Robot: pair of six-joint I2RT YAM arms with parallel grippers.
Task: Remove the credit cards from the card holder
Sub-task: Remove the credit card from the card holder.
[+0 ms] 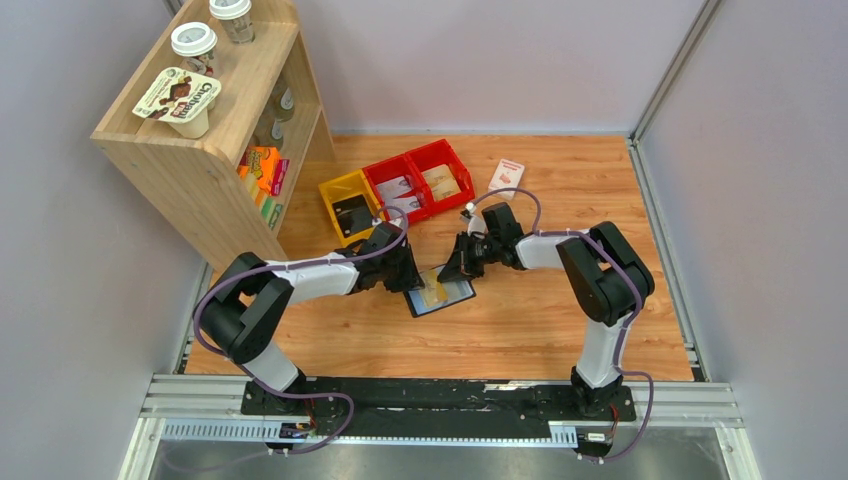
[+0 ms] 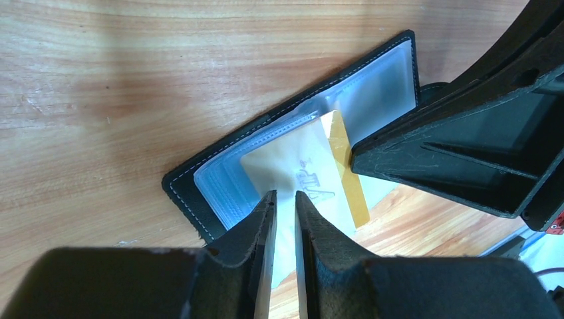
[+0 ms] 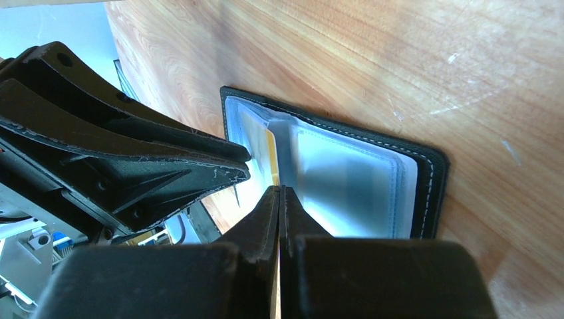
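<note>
Left gripper (image 2: pixel 284 203) fingers nearly together astride clear sleeve (image 2: pixel 229 189) edge, grip unclear | right gripper (image 3: pixel 279 194) pressed together | card holder (image 2: pixel 188 194) open on table (image 2: pixel 100 100), credit card (image 2: pixel 349 166) askew inside

The black bifold leather card holder (image 1: pixel 456 296) lies open on the wooden bench (image 1: pixel 585 180), between the left tool (image 1: pixel 414 282) and the right tool (image 1: pixel 452 271) (both tips over it). A tan plastic credit card (image 2: pixel 302 174) sits in its pocket, just ahead of the left tool. Three plastic bins (image 1: pixel 388 163) stand behind both tools.
</note>
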